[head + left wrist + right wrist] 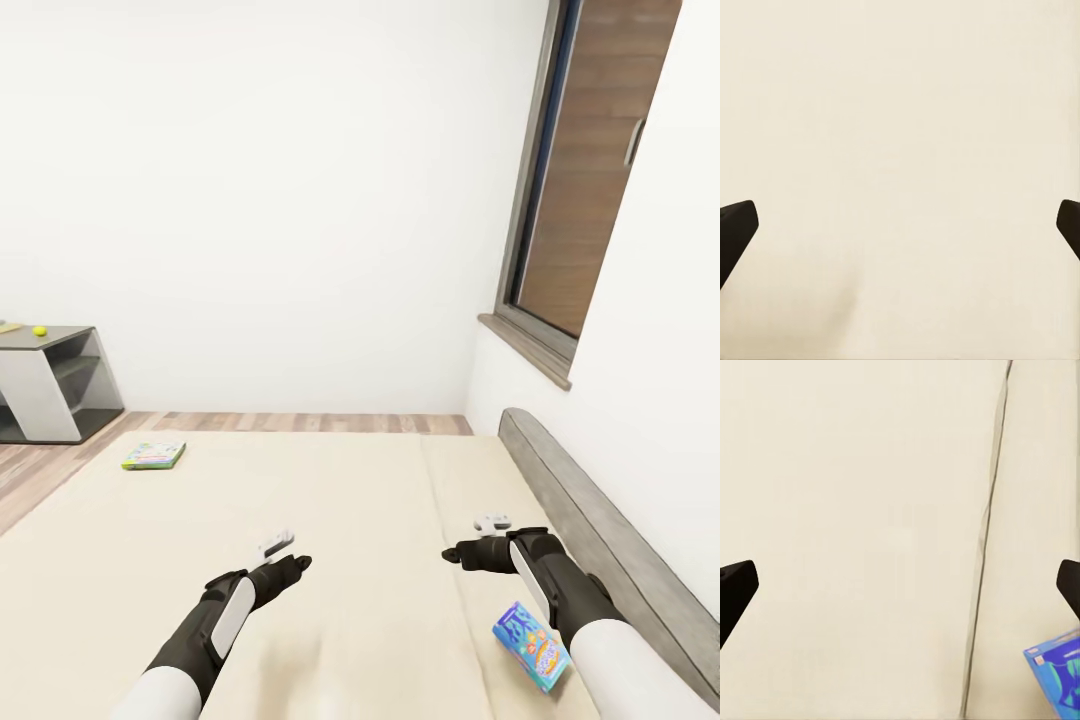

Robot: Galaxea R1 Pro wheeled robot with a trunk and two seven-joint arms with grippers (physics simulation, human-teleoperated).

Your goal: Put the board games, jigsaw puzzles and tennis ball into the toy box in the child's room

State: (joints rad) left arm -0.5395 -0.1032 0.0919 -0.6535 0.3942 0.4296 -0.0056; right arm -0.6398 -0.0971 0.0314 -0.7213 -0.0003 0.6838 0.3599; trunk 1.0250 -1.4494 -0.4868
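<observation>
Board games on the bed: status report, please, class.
Left gripper and right gripper open, empty. Blue board game beside right arm; green board game far left on bed. Nothing blocking.

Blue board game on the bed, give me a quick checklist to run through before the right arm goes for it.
1. Blue board game in sight: ok, it lies on the bed beside the right forearm, and its corner shows in the right wrist view.
2. Right gripper free: ok, fingers wide apart, nothing between them.
3. Right gripper over the game: not ok, it hangs past it, above bare mattress.
4. Game's top clear: ok, nothing lies on it.
5. Left gripper out of the way: ok, open above bare mattress, well apart.
6. Toy box within reach: cannot tell.
</observation>
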